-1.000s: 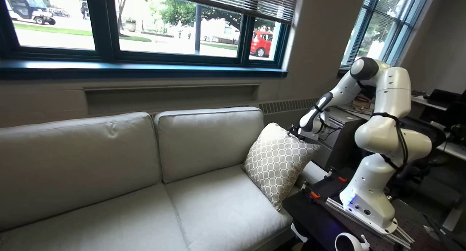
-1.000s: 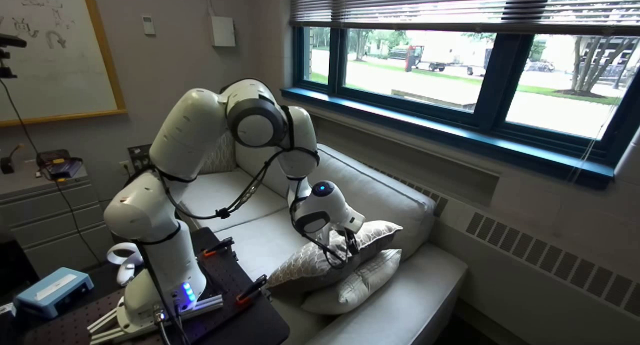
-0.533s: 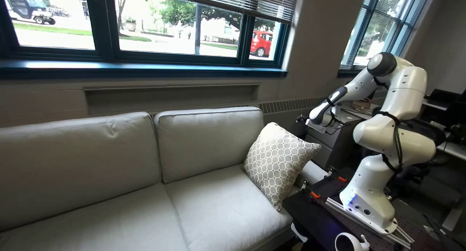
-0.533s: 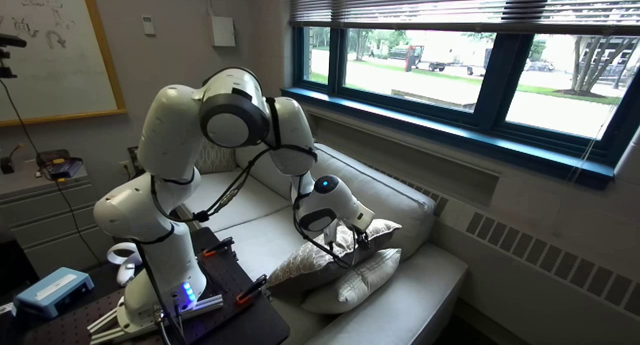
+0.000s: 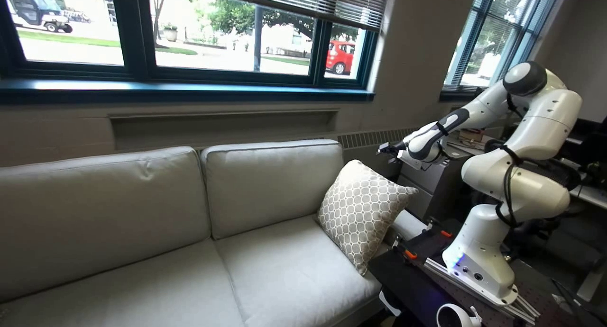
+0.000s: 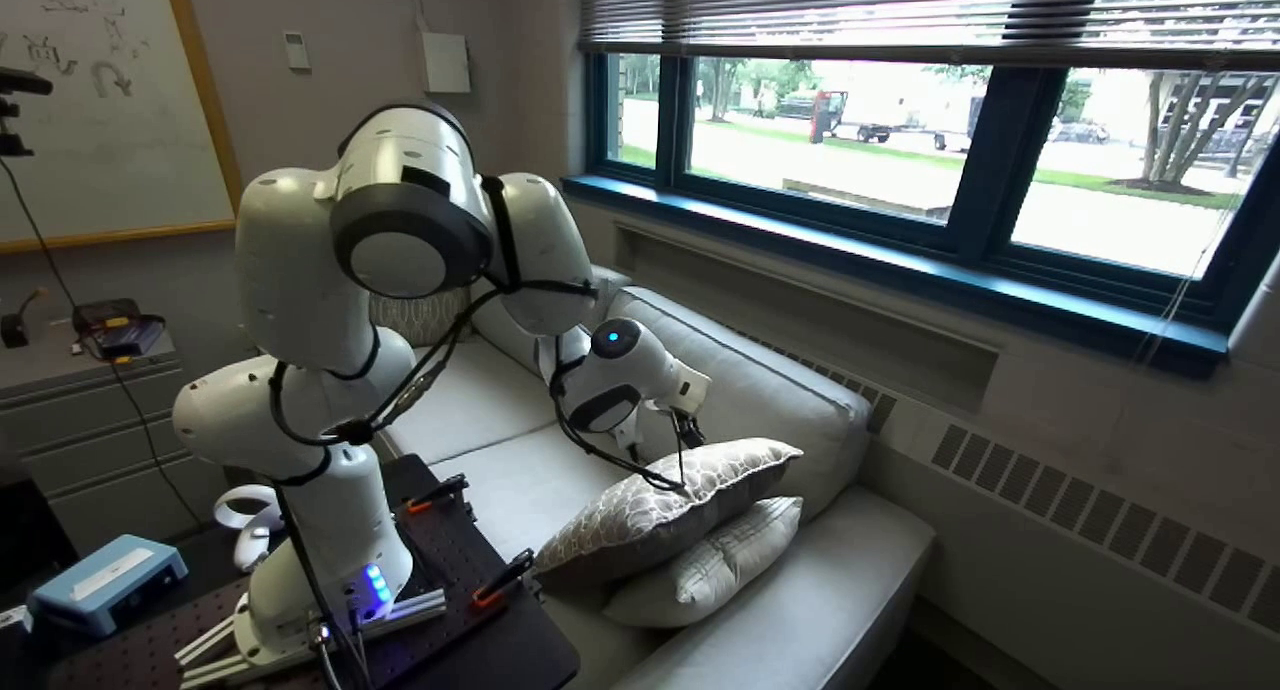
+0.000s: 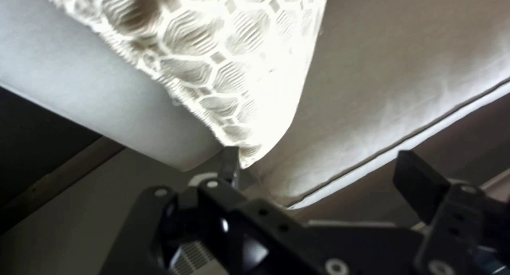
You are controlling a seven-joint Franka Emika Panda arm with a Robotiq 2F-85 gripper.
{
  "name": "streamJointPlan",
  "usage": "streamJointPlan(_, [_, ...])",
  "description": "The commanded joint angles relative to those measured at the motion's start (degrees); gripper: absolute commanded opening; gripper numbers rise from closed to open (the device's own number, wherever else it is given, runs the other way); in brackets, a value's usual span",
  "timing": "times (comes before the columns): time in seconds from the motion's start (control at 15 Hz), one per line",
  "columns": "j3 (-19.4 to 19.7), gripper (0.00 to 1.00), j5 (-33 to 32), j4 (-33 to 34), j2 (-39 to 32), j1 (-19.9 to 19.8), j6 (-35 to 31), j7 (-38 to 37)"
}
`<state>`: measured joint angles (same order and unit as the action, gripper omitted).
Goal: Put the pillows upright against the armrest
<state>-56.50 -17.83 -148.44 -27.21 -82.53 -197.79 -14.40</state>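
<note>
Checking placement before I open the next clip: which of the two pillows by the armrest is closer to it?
The white pillow: it lies between the armrest and the lattice-patterned pillow, which leans over it from farther away.

Office-like laboratory, indicated by a yellow-framed, ink-marked whiteboard (image 6: 110, 160), a grey metal drawer cabinet (image 6: 100, 425), and a white jointed robot arm (image 6: 300, 280) on a black perforated board (image 6: 450, 560).
</note>
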Motion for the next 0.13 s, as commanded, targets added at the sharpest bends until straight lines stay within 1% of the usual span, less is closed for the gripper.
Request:
streamJointPlan(0.0, [-6.2,1.0,-2.62,-7.75,-0.36,-0.97,-0.75,1.96])
streamJointPlan(0.07, [-6.69,1.0,-2.08,-9.88,-0.06,1.16,-0.73,2.47])
